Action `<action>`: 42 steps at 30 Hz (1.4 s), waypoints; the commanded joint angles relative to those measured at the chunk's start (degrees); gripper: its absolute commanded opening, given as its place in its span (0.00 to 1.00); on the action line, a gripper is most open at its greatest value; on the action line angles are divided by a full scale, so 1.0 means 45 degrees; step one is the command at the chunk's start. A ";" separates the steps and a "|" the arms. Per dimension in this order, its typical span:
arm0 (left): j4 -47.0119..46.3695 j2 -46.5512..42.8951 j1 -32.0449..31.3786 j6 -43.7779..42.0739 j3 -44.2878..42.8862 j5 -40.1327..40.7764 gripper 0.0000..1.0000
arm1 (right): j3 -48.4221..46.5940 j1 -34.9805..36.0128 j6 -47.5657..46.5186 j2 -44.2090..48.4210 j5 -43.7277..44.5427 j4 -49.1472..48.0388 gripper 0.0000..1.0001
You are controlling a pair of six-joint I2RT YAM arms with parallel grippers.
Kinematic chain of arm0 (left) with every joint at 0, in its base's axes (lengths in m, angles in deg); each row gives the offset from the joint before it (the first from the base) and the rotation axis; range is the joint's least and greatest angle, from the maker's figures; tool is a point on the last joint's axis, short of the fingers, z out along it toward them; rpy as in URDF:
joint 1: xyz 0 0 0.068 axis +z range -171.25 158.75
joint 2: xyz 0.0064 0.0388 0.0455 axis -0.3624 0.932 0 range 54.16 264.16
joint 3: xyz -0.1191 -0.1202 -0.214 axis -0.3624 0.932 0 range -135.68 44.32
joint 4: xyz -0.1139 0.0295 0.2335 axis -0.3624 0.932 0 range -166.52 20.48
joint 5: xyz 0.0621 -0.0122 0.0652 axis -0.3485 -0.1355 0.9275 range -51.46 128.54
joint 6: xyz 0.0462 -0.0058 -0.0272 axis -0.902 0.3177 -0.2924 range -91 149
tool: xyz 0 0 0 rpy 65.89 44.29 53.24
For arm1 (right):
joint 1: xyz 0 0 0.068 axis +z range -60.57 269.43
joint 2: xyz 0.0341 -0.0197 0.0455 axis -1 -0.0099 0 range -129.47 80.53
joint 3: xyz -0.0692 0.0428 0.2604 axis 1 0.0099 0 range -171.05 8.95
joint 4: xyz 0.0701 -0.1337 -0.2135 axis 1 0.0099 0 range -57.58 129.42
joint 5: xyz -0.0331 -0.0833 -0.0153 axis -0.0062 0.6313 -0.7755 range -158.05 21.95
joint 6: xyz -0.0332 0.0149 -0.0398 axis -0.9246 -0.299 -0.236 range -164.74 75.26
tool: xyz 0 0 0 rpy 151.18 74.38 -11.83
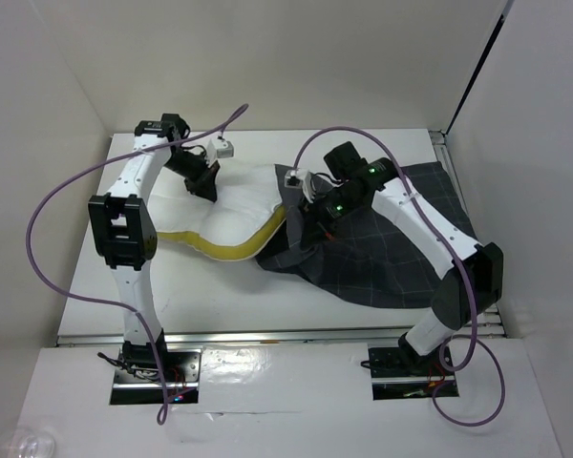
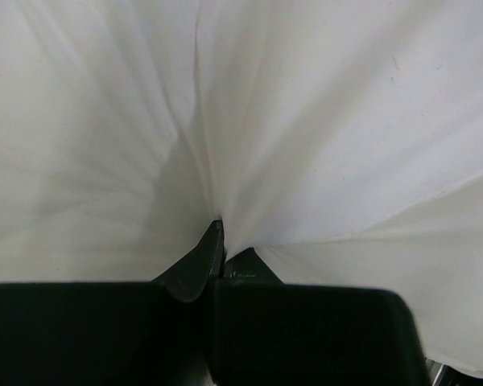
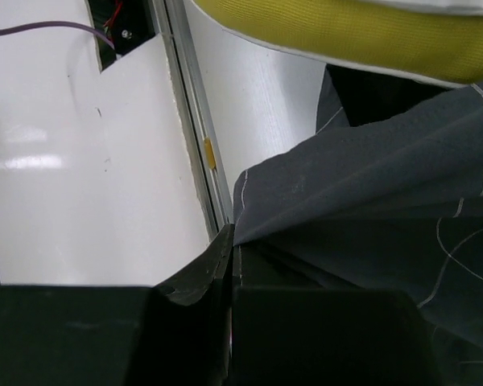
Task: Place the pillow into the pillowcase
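Pillow (image 1: 234,212): centre-left on bench (image 1: 172,291), long axis left to right, yellow band along near edge, right end touching pillowcase (image 1: 387,262). Pillowcase spread out to the right. Left hand (image 1: 207,189) pinched shut on pillow's white top cloth. Right hand (image 1: 306,229) pinched on pillowcase edge, just beside pillow's right end. Count: one pillow, one pillowcase, two hands.

White pillow (image 1: 237,204) with a mustard-yellow band along its edge, charcoal pillowcase (image 1: 382,267) with thin pale check lines, plain white worktop (image 1: 201,296), black-and-white arms (image 1: 137,179).
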 commanded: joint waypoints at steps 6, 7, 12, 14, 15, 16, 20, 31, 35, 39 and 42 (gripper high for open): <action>-0.1251 0.0096 -0.0059 0.2460 -0.0758 -0.0946 0.00 | -0.1685 0.0912 -0.0339 -0.0904 -0.1218 0.0793 0.00; -0.1445 0.0096 -0.0059 0.2712 -0.0758 -0.0772 0.00 | -0.1957 0.1086 -0.0340 -0.1195 -0.1373 0.0909 0.00; -0.2403 0.0096 -0.0311 0.4390 -0.0758 -0.0069 0.00 | -0.2780 0.1244 -0.0614 -0.1959 -0.1492 0.0910 0.00; -0.3047 -0.0020 -0.0508 0.4881 -0.0758 0.0495 0.00 | -0.3247 0.1244 -0.0614 -0.2330 -0.1492 0.0910 0.00; -0.3242 -0.0021 -0.0721 0.5328 -0.0623 0.0750 0.00 | -0.3384 0.1244 -0.0749 -0.2447 -0.1492 0.0910 0.00; -0.3515 -0.0021 -0.0916 0.5564 -0.0505 0.0985 0.00 | -0.3714 0.1244 -0.0750 -0.2680 -0.1492 0.0774 0.00; -0.4473 -0.0138 -0.1192 0.6580 0.0041 0.1844 0.00 | -0.4731 0.1244 -0.0477 -0.3324 -0.1492 0.0520 0.00; -0.7716 0.0134 -0.1953 0.9314 0.0863 0.4579 0.00 | -0.5866 0.1244 0.0207 -0.4108 -0.1883 0.0246 0.00; -0.8438 0.0135 -0.1953 1.0095 0.0863 0.5264 0.00 | -0.5749 0.1244 0.0207 -0.3971 -0.1883 0.0402 0.00; -0.8440 0.0272 -0.1836 1.0351 0.0707 0.5266 0.00 | -0.5143 0.1380 0.0615 -0.3737 -0.1533 0.0033 0.00; -0.8166 -0.0019 -0.1973 1.0352 0.1288 0.4875 0.00 | -0.5143 0.1380 0.0812 -0.3990 -0.0790 -0.0223 0.00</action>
